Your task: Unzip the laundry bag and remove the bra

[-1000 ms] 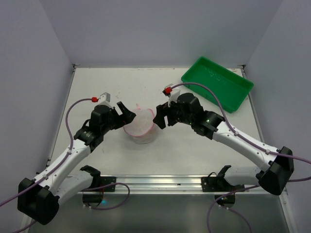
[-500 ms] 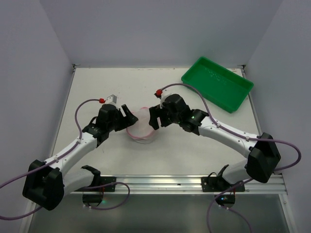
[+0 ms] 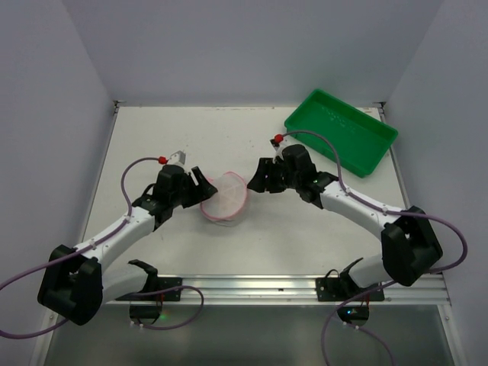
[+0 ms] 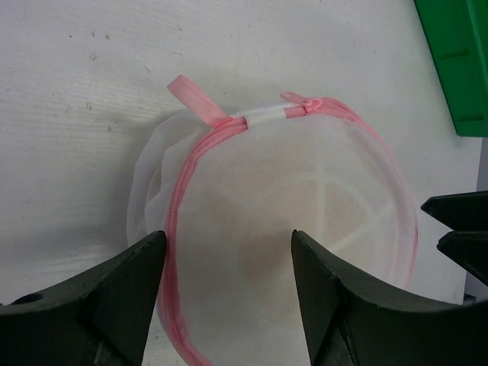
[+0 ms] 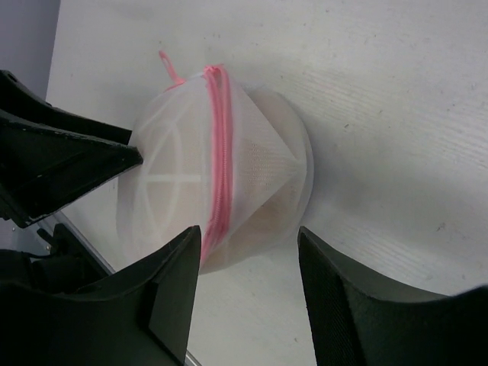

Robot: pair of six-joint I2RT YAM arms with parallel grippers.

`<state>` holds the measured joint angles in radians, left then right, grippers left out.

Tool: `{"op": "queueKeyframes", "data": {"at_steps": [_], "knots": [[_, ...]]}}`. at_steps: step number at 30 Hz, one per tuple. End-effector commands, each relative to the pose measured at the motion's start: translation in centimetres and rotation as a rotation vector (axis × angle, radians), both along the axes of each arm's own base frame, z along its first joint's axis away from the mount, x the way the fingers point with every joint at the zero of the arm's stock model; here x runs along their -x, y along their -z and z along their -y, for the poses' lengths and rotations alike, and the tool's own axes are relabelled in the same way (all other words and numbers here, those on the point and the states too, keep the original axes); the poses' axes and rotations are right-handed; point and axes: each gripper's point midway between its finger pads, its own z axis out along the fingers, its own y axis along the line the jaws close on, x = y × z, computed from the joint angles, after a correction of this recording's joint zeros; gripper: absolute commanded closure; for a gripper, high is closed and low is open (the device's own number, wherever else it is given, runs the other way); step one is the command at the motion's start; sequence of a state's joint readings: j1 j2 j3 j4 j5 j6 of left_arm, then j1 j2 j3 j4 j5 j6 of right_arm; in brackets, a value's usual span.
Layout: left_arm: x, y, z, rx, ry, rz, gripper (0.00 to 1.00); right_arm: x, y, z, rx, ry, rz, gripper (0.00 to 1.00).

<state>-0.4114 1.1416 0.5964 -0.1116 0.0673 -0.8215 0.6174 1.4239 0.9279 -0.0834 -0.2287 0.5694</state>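
White mesh laundry bag [image 4: 305, 229], pink zip [image 4: 177, 210] unopened, is lying between left gripper [image 4: 226, 238] and right gripper [image 5: 248, 232], fingers parted, seemingly for grasping.

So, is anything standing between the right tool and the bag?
Nothing visible. The bag lies on the bare table directly ahead of the open right tool, with only a gap between them. The left tool sits at the bag's other side, and the tray is far behind, off the path.

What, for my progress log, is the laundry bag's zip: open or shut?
Shut: the pink zip of the laundry bag runs as one closed line, no gap.
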Motion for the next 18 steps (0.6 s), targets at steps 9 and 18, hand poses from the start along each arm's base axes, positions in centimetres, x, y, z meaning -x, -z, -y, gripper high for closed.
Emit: {"op": "queueKeyframes", "data": {"at_steps": [9,18], "knots": [[0.1,0.1,1.2,0.087,0.024,-0.009,0.32,-0.1,2.6,-3.6,-0.12,-0.127,-0.09,0.4],[0.4,0.6,1.7,0.103,0.041,-0.033,0.32,0.2,1.3,-5.2,-0.196,-0.191,-0.122,0.43]]}}
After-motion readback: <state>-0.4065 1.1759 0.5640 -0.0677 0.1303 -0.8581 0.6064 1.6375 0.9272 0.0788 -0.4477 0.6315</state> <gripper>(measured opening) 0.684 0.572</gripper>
